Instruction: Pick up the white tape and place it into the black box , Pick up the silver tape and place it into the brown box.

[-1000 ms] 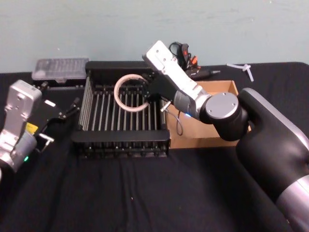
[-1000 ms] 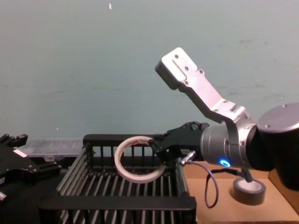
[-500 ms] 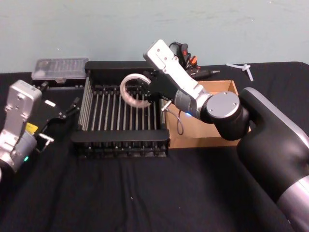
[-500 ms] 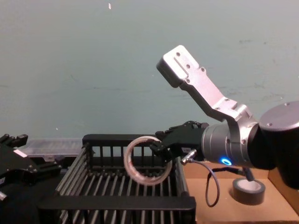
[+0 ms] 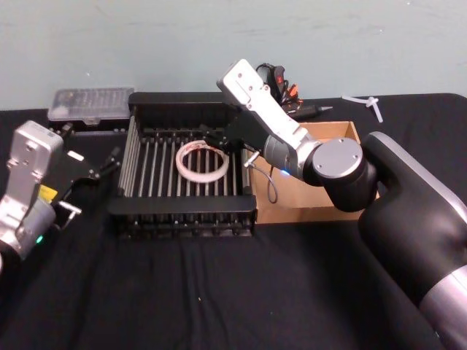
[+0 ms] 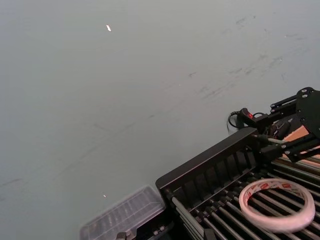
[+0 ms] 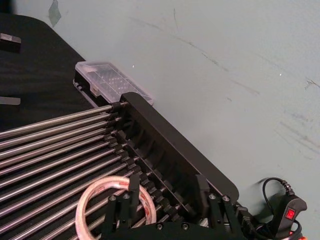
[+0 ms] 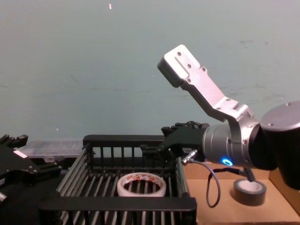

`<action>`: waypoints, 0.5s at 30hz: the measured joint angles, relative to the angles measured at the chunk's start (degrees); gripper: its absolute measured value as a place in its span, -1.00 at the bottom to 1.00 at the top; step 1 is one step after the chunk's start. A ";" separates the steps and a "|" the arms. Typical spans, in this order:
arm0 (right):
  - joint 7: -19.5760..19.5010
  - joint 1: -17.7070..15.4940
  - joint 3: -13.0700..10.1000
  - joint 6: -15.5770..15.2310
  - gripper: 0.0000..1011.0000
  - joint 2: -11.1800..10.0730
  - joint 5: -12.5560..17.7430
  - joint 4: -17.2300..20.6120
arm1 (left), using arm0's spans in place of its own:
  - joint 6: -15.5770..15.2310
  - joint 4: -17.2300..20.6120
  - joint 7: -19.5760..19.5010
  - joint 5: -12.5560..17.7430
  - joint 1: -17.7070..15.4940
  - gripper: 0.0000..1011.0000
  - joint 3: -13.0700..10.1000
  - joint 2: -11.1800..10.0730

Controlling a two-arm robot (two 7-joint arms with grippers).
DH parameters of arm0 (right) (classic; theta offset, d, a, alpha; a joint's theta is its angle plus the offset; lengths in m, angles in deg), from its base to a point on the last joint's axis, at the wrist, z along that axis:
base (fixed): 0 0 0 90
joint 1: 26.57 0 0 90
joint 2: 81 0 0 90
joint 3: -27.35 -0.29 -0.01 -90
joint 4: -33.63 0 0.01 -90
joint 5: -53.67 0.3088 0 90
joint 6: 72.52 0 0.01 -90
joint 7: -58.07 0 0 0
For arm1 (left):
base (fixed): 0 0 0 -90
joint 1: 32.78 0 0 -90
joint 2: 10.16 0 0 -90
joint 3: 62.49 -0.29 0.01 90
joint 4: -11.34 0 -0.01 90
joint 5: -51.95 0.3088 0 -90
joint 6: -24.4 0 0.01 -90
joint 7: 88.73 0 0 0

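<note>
The white tape [image 5: 201,176] [image 8: 140,192] [image 6: 277,220] [image 7: 97,187] lies flat on the barred floor of the black box [image 5: 182,208] [image 8: 117,203], touching no gripper. My right gripper [image 5: 221,140] [image 8: 157,140] [image 7: 166,190] hangs open just above the tape, over the box's far right part, with nothing between its fingers. The silver tape [image 8: 250,192] rests in the brown box [image 5: 292,204] [image 8: 234,213], to the right of the crate; the head view hides it behind my right arm. My left gripper [image 5: 91,179] stays parked, open, left of the crate.
A clear plastic case [image 5: 91,104] sits left of the crate's far left corner. A black cable and tools [image 5: 284,91] lie behind the brown box, and a small white piece [image 5: 365,102] lies at the far right. Black cloth covers the table's front.
My right gripper has opened and let go of the white tape. The roll, held tilted above the crate before, has dropped and now lies flat on the crate floor.
</note>
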 joint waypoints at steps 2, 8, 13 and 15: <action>0.00 -0.01 0.00 0.00 0.45 -0.01 0.00 0.01 | 0.00 0.00 0.00 0.00 0.00 0.98 0.00 0.00; 0.00 -0.03 0.00 -0.04 0.80 -0.03 0.04 0.05 | 0.00 0.00 0.00 0.00 0.00 0.98 0.00 0.00; 0.00 -0.03 0.00 -0.06 0.98 -0.03 0.05 0.08 | 0.00 0.00 0.00 0.00 0.00 0.98 0.00 0.00; 0.00 -0.03 0.00 -0.06 0.98 -0.04 0.06 0.09 | 0.00 0.00 0.00 0.00 0.00 0.98 0.00 0.00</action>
